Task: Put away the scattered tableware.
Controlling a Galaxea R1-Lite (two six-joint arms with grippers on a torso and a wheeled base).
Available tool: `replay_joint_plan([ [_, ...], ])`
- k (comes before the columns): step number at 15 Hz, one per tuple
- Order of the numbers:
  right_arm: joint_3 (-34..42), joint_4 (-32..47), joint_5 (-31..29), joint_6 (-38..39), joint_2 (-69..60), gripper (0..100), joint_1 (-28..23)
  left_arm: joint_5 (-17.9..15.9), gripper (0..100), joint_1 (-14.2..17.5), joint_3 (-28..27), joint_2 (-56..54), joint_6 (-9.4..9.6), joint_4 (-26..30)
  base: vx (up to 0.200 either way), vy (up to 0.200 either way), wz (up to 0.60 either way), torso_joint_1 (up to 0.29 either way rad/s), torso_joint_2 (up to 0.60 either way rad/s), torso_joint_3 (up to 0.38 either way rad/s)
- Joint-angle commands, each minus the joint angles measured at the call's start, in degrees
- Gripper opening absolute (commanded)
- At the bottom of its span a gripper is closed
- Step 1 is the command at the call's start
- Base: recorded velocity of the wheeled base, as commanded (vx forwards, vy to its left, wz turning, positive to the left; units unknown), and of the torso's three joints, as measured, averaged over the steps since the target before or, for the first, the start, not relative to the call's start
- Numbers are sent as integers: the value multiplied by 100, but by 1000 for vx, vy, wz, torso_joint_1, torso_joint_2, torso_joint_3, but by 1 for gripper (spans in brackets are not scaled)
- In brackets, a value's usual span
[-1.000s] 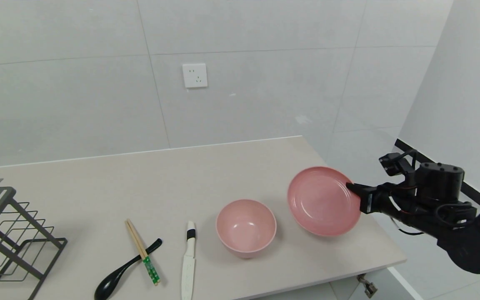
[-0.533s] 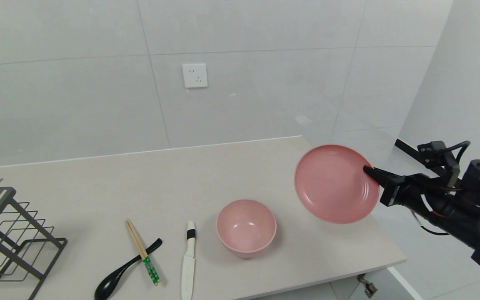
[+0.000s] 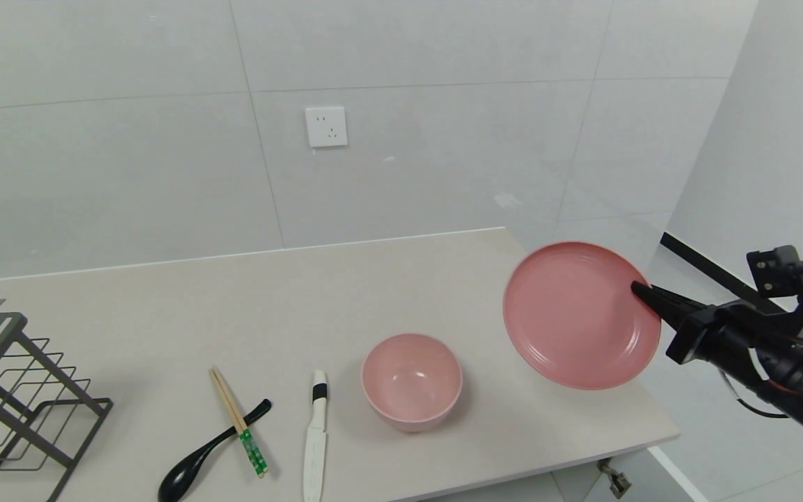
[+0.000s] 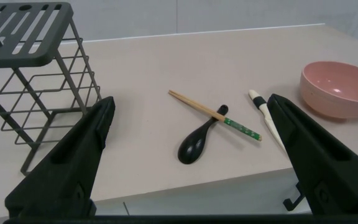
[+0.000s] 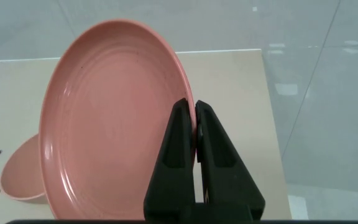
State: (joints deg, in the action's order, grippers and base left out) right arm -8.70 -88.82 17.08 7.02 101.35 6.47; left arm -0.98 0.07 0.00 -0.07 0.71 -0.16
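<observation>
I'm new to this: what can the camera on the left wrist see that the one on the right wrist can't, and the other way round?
Left wrist view: the wire rack and the open left pincer, with the black spoon and chopsticks in full. Right wrist view: the pink plate, its rim clamped in the right pincer. Both: the pink bowl, part of the knife and the table.
</observation>
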Motion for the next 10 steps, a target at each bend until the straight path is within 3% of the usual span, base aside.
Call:
replay_joint_plan([
  [1,158,-4,6,10,-274,0,56,1,100,1,0,7,8,-2,0,0,0,0,0,0],
  [5,405,-4,-3,27,-696,0,407,-43,100,1,0,7,8,-2,0,0,0,0,0,0],
  [10,484,14,6,27,-1003,0,407,-272,100,1,0,7,26,-2,0,0,0,0,0,0],
])
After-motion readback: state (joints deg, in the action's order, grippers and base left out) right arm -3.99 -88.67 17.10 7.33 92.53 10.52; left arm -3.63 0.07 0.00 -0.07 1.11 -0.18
